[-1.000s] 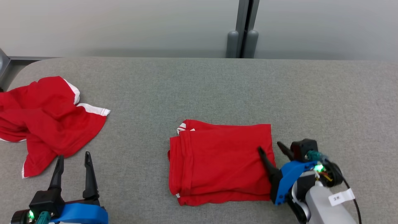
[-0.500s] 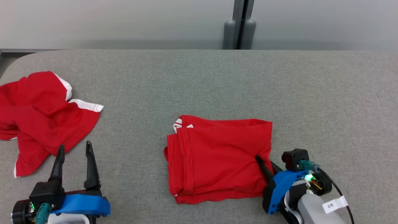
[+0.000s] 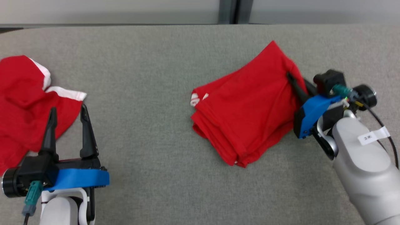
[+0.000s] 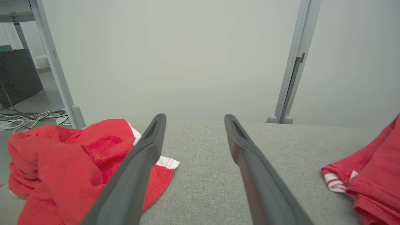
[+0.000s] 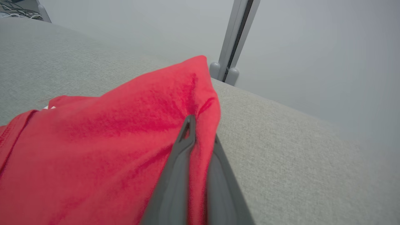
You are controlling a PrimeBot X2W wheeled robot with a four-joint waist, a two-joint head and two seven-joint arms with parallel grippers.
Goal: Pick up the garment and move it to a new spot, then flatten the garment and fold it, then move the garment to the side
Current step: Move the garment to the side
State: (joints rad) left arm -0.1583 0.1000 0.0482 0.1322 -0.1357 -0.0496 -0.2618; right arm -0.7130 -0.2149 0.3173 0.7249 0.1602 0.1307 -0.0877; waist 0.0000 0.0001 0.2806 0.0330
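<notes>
On table (image 3: 156, 78): 2 garments (image 3: 22, 103) (image 3: 250, 106) | right claw (image 3: 293, 80) pinches folded garment (image 5: 109, 140) | left claw (image 3: 68, 108) spread

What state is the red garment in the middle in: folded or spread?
Folded: the garment shows stacked layers along its near edge; the right gripper pinches one side.

White tag (image 3: 373, 135) on right forearm (image 3: 364, 162): small marking, perhaps "3" plus blurred character. No other legible text.

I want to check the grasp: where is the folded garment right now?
In the head view the folded garment sits right of centre on the table, its right edge pinched in the right gripper.
</notes>
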